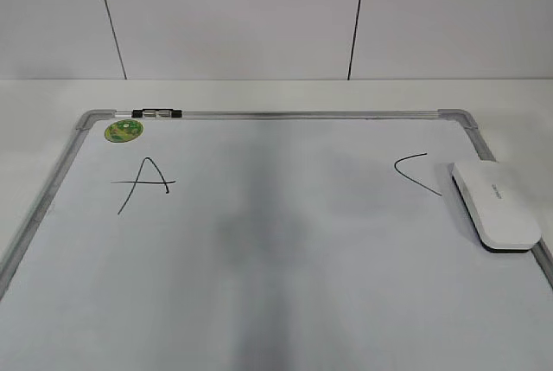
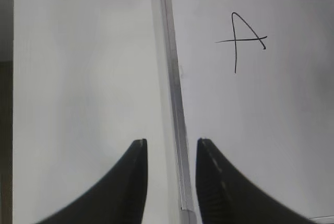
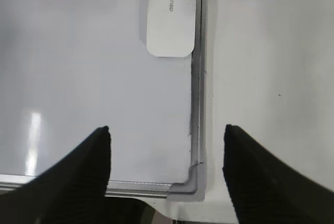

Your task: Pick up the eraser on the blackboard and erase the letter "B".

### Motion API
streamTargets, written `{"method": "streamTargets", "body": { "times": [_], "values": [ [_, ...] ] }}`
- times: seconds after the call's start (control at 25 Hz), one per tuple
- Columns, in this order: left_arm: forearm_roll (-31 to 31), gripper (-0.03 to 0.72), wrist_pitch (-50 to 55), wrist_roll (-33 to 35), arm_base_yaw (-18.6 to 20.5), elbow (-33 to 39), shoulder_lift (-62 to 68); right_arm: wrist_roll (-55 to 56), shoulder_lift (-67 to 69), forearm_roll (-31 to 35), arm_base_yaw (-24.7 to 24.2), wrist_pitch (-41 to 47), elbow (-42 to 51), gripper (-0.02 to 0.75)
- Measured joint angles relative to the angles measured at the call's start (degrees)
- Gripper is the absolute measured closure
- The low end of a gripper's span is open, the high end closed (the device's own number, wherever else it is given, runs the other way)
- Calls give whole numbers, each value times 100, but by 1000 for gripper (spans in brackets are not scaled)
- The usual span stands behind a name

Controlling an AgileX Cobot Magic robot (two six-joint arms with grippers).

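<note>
The blackboard [image 1: 276, 302] is a white board in a silver frame, lying flat on the table. The white eraser [image 1: 494, 205] lies on it against the right frame; it also shows in the right wrist view [image 3: 169, 15]. A black "A" [image 1: 145, 182] is at the left and a "C" [image 1: 415, 172] at the right. No letter "B" shows between them, only a faint grey shade. My left gripper [image 2: 171, 143] is open and empty above the board's left frame. My right gripper [image 3: 167, 130] is open and empty above the board's near right corner, short of the eraser. Neither gripper shows in the exterior view.
A round green sticker [image 1: 123, 131] sits in the board's far left corner, with a small black-and-clear clip [image 1: 157, 113] on the top frame beside it. White table surrounds the board, and a white panelled wall stands behind.
</note>
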Motion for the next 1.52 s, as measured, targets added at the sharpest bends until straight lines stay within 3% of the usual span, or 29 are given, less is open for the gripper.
{"method": "streamTargets", "body": {
  "times": [0.6,1.04,1.52],
  "values": [
    [0,453,-295,49,0,2734,-3500,-69,-3055,-173,0,-169,1991,219],
    [-5,453,-660,201,0,4127,-5656,-106,-4613,-190,0,-342,2831,219],
    [-5,453,-782,239,0,4231,-6178,-106,-5374,-390,0,-364,2883,219]
  ]
}}
